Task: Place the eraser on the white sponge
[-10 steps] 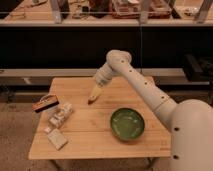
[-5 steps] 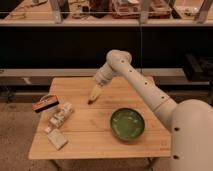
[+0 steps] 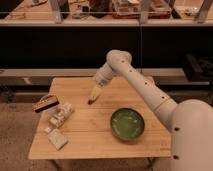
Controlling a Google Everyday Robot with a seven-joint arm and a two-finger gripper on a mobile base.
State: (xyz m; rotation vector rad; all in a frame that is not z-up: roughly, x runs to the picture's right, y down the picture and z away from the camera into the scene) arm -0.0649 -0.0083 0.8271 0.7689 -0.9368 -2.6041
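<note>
The eraser (image 3: 45, 104), an orange-brown block with a dark face, lies at the left edge of the wooden table (image 3: 95, 140). The white sponge (image 3: 57, 138), a flat pale pad, lies near the front left corner. My gripper (image 3: 92, 98) hangs over the middle back of the table, pointing down close to the surface, well right of the eraser and away from the sponge. It holds nothing that I can see.
A lumpy whitish patterned packet (image 3: 61, 114) lies between the eraser and the sponge. A tiny white cube (image 3: 47, 130) sits beside the sponge. A green bowl (image 3: 128, 123) stands at the right front. Dark shelving (image 3: 75, 45) runs behind the table.
</note>
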